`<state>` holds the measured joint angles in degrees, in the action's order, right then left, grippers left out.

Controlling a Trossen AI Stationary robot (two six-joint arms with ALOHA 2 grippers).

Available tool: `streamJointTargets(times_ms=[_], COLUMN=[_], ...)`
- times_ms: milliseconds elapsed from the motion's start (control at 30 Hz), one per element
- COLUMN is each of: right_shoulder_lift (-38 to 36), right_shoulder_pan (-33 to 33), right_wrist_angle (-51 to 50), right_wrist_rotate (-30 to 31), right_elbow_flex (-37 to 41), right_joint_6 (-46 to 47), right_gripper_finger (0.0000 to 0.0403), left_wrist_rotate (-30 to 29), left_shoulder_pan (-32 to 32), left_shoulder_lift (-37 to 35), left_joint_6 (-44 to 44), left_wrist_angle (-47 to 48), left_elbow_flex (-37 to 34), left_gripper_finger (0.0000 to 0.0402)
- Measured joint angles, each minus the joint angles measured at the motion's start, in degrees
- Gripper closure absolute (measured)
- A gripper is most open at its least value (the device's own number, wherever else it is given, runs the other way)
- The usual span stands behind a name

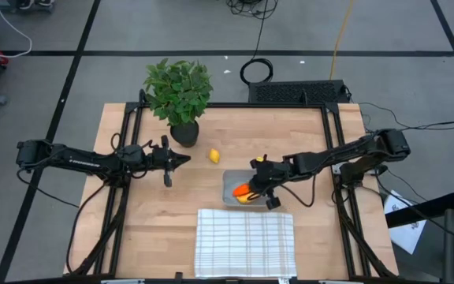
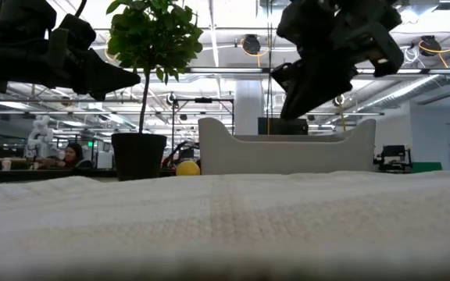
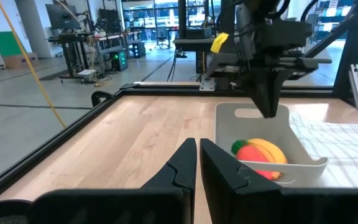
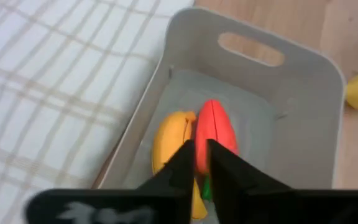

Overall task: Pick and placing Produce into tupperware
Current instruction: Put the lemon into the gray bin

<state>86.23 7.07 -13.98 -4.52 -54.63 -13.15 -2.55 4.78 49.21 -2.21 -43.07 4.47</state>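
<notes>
The grey tupperware stands on the wooden table just beyond the cloth. Inside it lie the orange carrot and the yellow banana, side by side on the bottom. The lemon rests on the bare table between the tupperware and the plant pot. My right gripper hovers shut above the tupperware, pointing down over the carrot and clear of the rim in the low view. My left gripper is shut, held level above the table left of the lemon, pointing toward the tupperware.
A leafy potted plant stands at the table's far side, just behind the left gripper. A white grid-striped cloth covers the near middle of the table. Bare wood lies to the left and right of the cloth. Black frame rails run along the table's sides.
</notes>
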Motion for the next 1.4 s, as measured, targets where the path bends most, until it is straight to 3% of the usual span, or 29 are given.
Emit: streamJointTargets(times_ms=[67,467,700,1000,1267,1400], right_shoulder_lift=[-0.7,-10.1,-22.3,-38.8,-46.2,-47.8], right_shoulder_pan=[0.0,-2.4,-7.2,-10.2,-5.0,-1.8], right_wrist_angle=[0.0,3.9,20.4,31.9,32.9,39.3], right_wrist_rotate=[-0.1,-1.4,-7.3,-7.3,-0.9,1.8], right_elbow_flex=[0.0,1.3,13.5,28.5,35.7,39.9], right_joint_6=[0.6,4.1,9.4,16.2,20.0,19.2], right_gripper_finger=[0.0396,0.0402,0.0403,0.0403,0.0403,0.0403], left_wrist_rotate=[0.0,-0.1,-0.1,-0.5,-0.5,-0.5], left_shoulder_pan=[0.0,0.0,0.0,0.0,0.0,0.0], left_shoulder_lift=[0.0,0.0,0.0,0.0,0.0,0.0], left_joint_6=[0.1,0.2,0.9,1.0,1.0,1.0], left_wrist_angle=[0.0,0.0,0.6,1.8,1.8,2.2], left_elbow_flex=[0.0,0.0,0.0,0.0,0.0,0.0], left_gripper_finger=[0.0376,0.0376,0.0376,0.0376,0.0376,0.0376])
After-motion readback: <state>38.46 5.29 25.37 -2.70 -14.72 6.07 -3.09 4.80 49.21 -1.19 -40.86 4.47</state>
